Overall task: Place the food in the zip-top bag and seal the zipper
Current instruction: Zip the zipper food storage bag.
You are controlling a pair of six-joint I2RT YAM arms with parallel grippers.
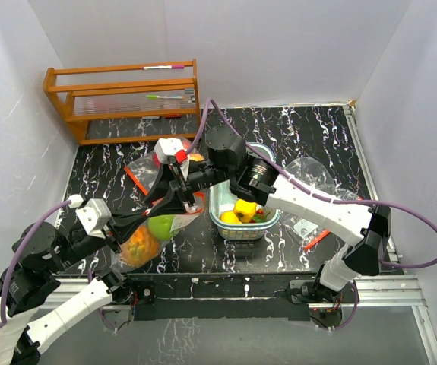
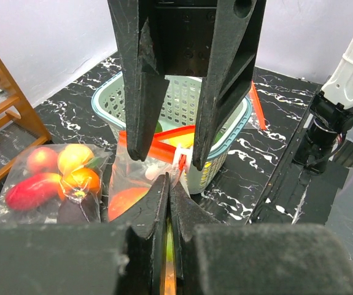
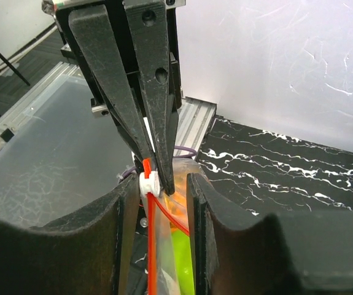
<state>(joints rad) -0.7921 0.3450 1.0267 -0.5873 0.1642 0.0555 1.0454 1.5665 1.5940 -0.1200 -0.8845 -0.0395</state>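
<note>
The right claw stands partly open. Its two foam pads sit on either side of the top edge of the bag, and a gap shows between them, so it is not clamped on anything yet. Between the pads runs the orange zipper, with the white slider just at their tips.

Facing it, the left claw is fully closed, pinching the bag's zipper edge at the end by the slider. The two claws meet nose to nose over the bag, above the left part of the black marbled table.

The bag hangs between them and trails toward the near left. Inside it are an orange fruit and a green fruit.

Just to the right stands a teal basket. A yellow fruit and a few more pieces lie in it, not yet bagged.

Behind, a second bag lies flat with red, yellow and orange fruit in it. A wooden rack stands at the far left corner.

Progress, as a judgement: filling is partly done, and the sealing step looks to be beginning. On the right claw's side of the slider the two orange tracks spread apart, so the mouth appears unsealed. What is left is to grip the slider and draw it along the whole zipper while the left claw anchors the end.
</note>
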